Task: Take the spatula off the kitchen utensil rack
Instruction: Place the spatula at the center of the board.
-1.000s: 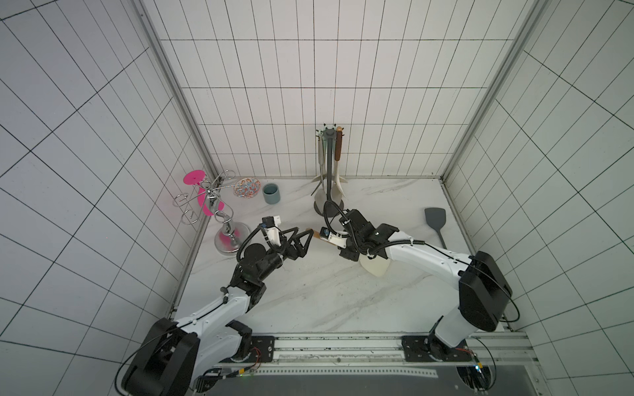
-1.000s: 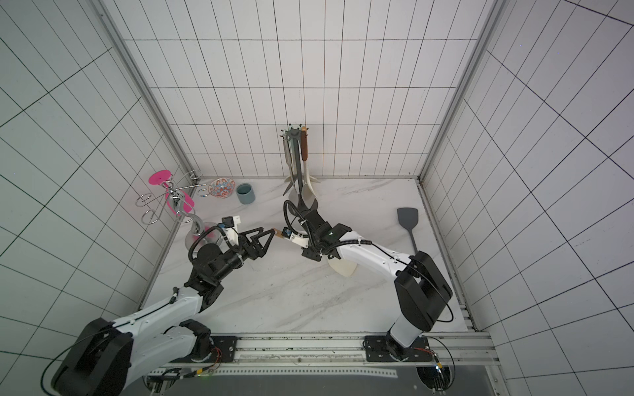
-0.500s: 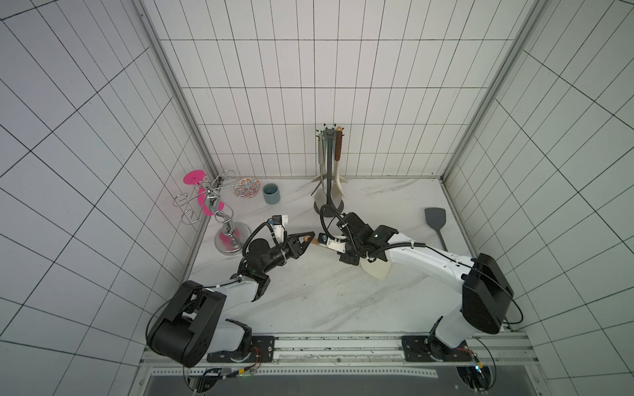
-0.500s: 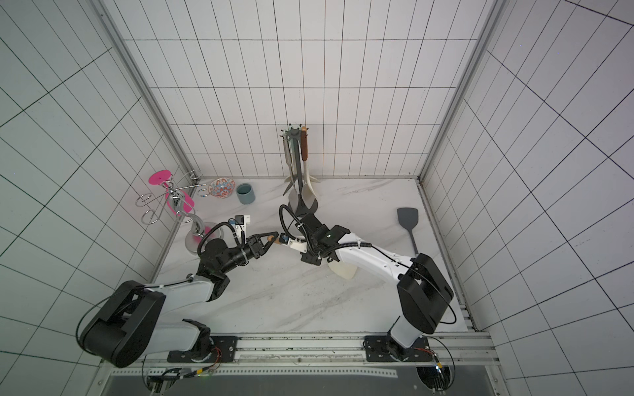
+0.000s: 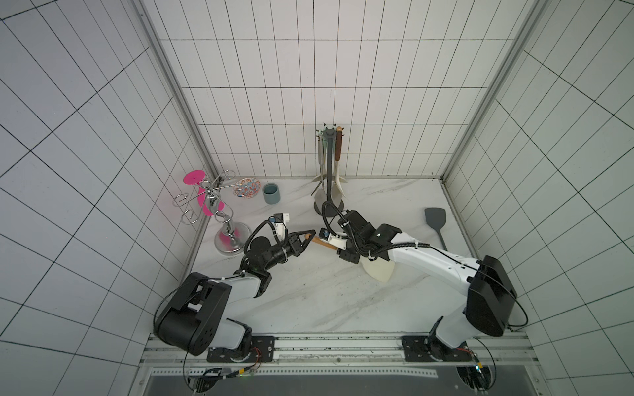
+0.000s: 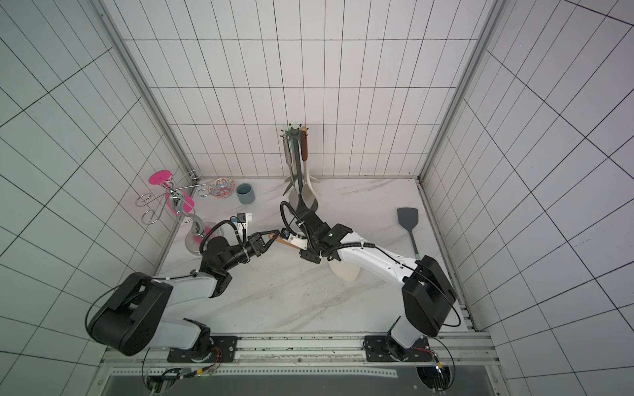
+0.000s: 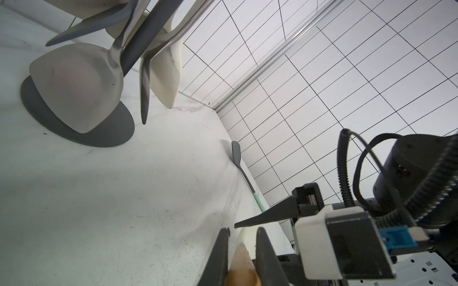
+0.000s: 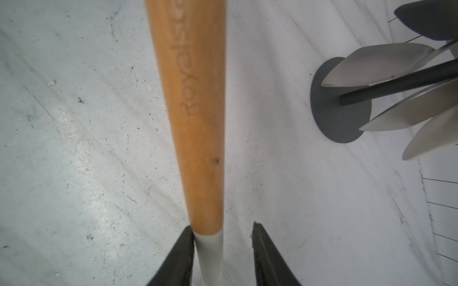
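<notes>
Two grippers: we see both at one spatula (image 8: 198, 123), which is off the hooks of the kitchen utensil rack (image 5: 329, 164).
Spatula place: above the marble tabletop (image 5: 308, 301), just in front of the rack's round base, between our arms.
Left gripper (image 5: 308, 236): clamped on the free end of the wooden handle (image 7: 241, 262).
Right gripper (image 8: 222, 226): jaws apart; the handle touches one finger and a gap shows at the other.
Long axis: from the left gripper across to the cream blade (image 5: 379, 272) under the right arm.
Next move, we judge: the right gripper backs sideways off the handle, and the left arm alone carries it.
</notes>
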`<state>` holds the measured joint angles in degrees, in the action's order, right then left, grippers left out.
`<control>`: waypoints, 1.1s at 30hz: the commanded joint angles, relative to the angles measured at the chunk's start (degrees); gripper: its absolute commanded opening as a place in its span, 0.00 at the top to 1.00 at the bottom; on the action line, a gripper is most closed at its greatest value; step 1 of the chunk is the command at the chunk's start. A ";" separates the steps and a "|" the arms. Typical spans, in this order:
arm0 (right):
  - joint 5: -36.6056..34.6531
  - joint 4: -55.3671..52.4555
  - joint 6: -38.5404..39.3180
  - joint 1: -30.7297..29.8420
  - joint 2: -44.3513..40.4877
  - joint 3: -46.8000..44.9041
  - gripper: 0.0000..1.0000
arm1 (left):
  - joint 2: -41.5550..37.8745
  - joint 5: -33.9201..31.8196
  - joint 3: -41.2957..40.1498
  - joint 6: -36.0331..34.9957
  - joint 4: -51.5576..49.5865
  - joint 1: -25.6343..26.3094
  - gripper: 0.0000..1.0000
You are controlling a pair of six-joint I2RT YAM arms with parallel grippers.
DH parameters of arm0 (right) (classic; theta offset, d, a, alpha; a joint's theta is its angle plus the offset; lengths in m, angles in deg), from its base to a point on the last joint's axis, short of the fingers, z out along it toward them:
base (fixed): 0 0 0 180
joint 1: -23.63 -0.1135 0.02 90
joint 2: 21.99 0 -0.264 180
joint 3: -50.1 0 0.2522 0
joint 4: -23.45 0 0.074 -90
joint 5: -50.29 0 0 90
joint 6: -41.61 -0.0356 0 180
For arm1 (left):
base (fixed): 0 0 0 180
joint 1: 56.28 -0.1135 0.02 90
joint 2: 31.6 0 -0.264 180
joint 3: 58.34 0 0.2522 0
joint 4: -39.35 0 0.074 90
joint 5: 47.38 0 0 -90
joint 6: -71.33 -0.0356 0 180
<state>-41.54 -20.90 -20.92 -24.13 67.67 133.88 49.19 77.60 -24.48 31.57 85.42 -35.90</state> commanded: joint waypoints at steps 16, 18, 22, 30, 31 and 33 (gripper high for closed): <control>11.14 4.11 -88.21 3.01 -18.13 -4.99 0.01 | -10.81 -9.33 -5.37 -1.71 -1.01 0.18 1.00; 13.30 6.46 -96.86 2.86 -17.74 -7.23 0.01 | -11.75 -10.52 -5.64 -2.45 -1.97 0.18 1.00; 14.98 13.77 -115.47 1.36 -16.82 -11.94 0.01 | -12.24 -10.90 -5.85 -3.04 -2.44 0.11 1.00; 7.73 19.26 -134.12 -1.54 -12.25 -15.83 0.01 | -14.47 -11.38 -6.12 -4.00 -4.11 0.10 1.00; 7.58 18.51 -134.83 -1.54 -10.99 -14.75 0.01 | -14.74 -11.38 -6.06 -4.10 -4.19 0.10 1.00; 7.47 18.22 -135.62 -1.62 -8.34 -12.84 0.01 | -15.05 -11.41 -6.26 -4.17 -4.33 0.10 1.00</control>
<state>-31.81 -3.68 -147.65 -25.51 56.61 120.03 35.38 67.06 -30.45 27.35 79.32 -35.81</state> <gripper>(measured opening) 0.987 0.181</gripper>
